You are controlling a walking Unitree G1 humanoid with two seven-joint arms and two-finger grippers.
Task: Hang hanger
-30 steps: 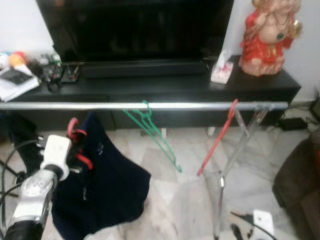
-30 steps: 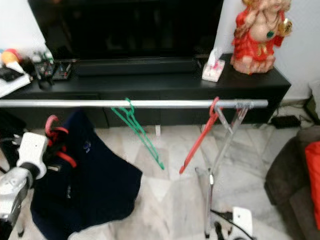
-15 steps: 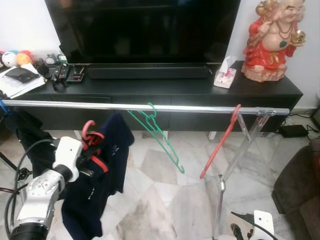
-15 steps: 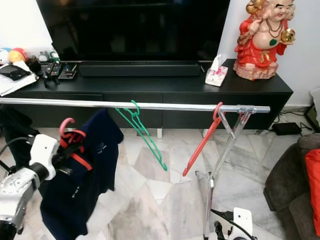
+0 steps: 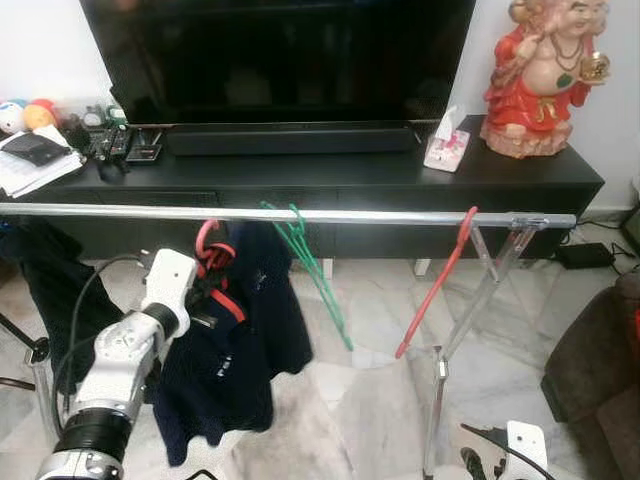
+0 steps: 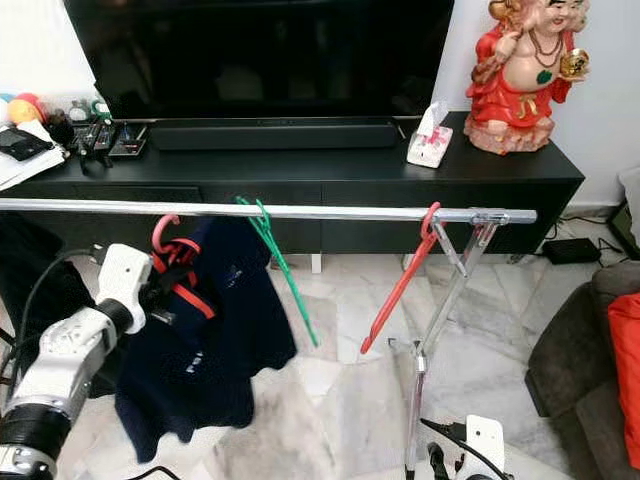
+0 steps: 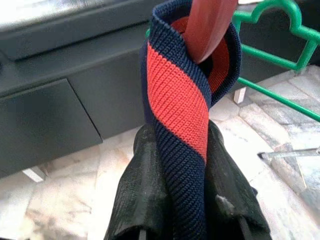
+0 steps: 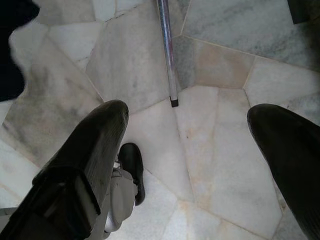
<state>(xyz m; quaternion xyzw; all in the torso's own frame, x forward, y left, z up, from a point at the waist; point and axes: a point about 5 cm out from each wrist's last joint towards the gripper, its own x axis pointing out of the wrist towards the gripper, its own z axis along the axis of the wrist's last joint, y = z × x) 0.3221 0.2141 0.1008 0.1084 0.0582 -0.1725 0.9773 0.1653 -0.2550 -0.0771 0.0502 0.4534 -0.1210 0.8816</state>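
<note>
The left gripper (image 5: 205,300) clenches the shirt collar (image 7: 177,100) on a red hanger (image 5: 207,243), just under the rail (image 5: 380,215). The shirt's small chest print is unreadable. The right gripper (image 8: 187,165) hangs open above the marble floor (image 8: 220,65).

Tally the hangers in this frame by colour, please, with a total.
Red hangers: 2, one carrying the navy shirt in the left gripper, one bare on the rail
Green hangers: 1, on the rail
Total: 3
</note>
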